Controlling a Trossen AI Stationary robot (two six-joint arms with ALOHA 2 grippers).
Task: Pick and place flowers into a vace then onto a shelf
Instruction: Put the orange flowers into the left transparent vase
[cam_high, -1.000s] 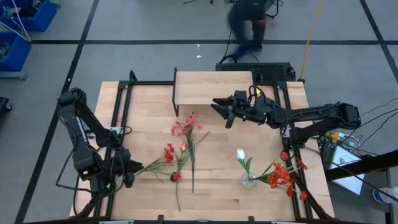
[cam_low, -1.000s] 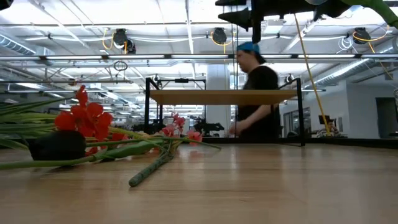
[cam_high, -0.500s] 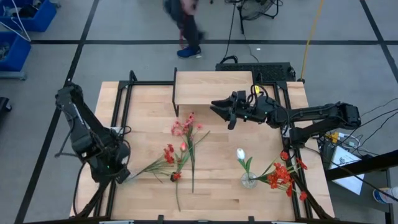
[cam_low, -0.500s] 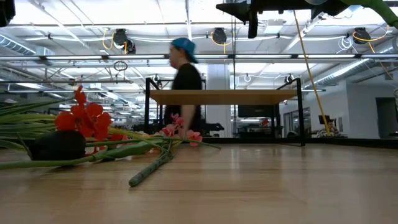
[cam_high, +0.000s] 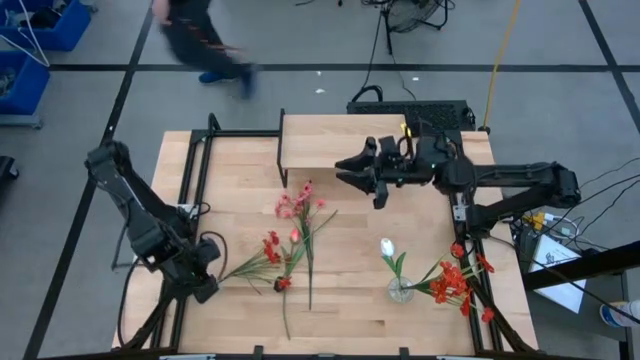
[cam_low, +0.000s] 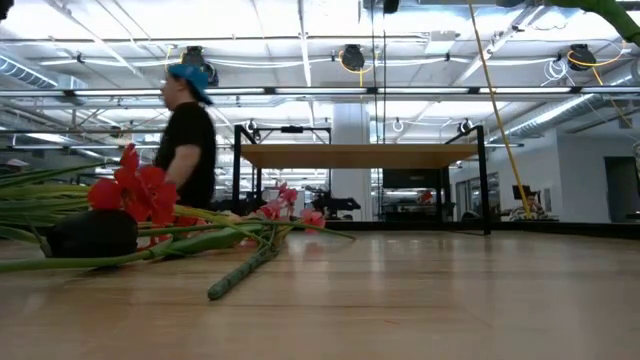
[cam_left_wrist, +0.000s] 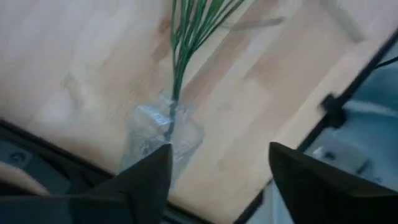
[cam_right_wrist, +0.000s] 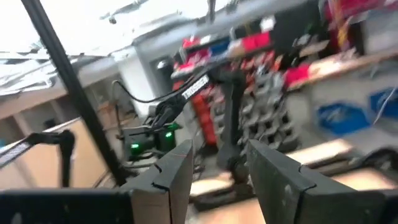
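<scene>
Two claws are in view. At the table's (cam_high: 240, 315) left front edge the left claw (cam_high: 205, 277) sits low, fingers spread wide, nothing between them. The loose flowers (cam_high: 290, 238) lie just to its right. Their long axis runs from the cut ends at the claw out toward the table's middle, and the left wrist view shows the stem ends directly ahead of the gap. This arm is far the nearer. Further right, the vase (cam_high: 400, 292) stands near the front edge and already holds a white bud and red stems. The right claw (cam_high: 362, 186) hovers beside the shelf (cam_high: 340, 140), fingers somewhat apart and empty. Against the earlier frame, the left claw has spread and shifted slightly. The flowers lie unchanged. A person (cam_high: 200, 40) has crossed leftward behind the table.
</scene>
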